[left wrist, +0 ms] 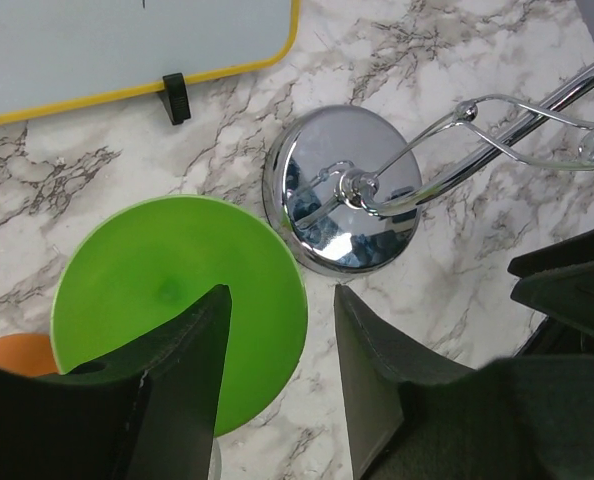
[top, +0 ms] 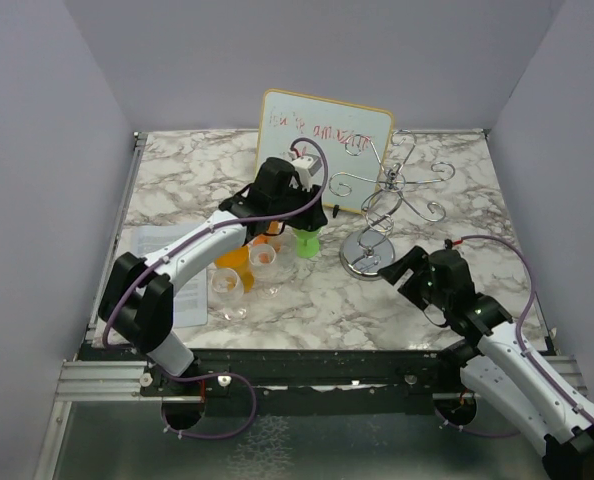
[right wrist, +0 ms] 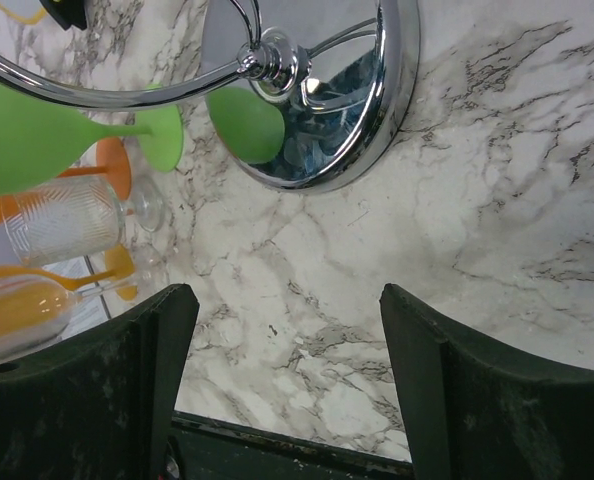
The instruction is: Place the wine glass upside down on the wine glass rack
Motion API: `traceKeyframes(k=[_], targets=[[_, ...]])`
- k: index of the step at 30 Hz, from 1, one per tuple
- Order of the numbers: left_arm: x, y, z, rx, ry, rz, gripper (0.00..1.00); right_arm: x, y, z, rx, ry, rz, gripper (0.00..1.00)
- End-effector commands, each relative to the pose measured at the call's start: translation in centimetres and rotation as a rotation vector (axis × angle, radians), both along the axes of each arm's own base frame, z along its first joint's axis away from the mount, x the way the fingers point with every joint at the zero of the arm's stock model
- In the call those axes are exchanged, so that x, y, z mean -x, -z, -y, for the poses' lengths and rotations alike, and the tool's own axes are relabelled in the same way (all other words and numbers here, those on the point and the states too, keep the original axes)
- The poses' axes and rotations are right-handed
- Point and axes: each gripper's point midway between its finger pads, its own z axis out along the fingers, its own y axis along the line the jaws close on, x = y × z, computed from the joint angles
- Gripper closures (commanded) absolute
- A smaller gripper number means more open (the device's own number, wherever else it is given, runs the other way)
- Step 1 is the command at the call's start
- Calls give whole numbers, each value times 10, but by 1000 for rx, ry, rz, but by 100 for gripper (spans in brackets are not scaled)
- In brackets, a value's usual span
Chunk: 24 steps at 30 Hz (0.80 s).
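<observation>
green wine glass stands upright on the worktop at frame centre, just left of the wine glass rack. left pincer hovers half-spread across its rim, likely to grip. right pincer, lower right, gapes wide and empty.

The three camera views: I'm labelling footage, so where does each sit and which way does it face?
Top external: above and behind the arms, looking down on the table and wine glass rack; both arms show.
Left wrist: on the left arm, looking down past the left gripper at the green glass.
Right wrist: on the right arm, looking down past the right gripper at marble.
Shared: the rack's chrome base.
</observation>
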Motion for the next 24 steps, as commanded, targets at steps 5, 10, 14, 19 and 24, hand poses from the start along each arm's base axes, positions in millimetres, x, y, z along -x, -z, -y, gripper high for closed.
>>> traceKeyframes(k=[5, 10, 14, 19, 24], targets=[[-13, 13, 6, -90, -39, 35, 58, -3, -3, -1, -30, 18, 11, 20], [-22, 20, 11, -152, -69, 50, 77, -11, -25, 7, -22, 81, 47, 20], [-16, 12, 15, -149, -66, 52, 100, -15, -38, 15, -5, 128, 63, 20], [-4, -25, 10, -83, -92, 93, 100, -16, -54, 23, -5, 176, 90, 20], [8, -66, -13, -27, -175, 145, 100, -15, -74, 34, 5, 232, 110, 20]])
